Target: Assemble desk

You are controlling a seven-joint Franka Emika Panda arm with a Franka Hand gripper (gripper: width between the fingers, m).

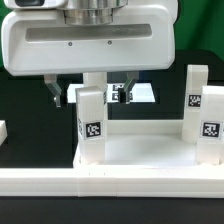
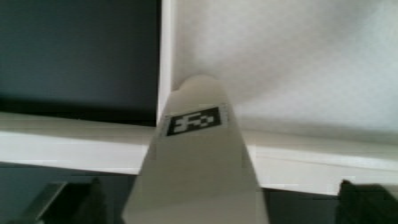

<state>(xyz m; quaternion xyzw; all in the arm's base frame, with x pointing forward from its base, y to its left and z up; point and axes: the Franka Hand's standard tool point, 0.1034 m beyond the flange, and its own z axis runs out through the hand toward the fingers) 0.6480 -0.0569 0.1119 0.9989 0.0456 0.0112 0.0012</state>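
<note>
Desk top [image 1: 140, 150] on table; claw [image 1: 92, 92] open around upright leg's top.

Low frontal exterior; close wrist overhead

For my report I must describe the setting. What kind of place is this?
Most likely a robot test bench in a lab, not a home. A robot arm hangs over a black table, and the white furniture legs carry printed black-and-white square tags for camera tracking.
</note>
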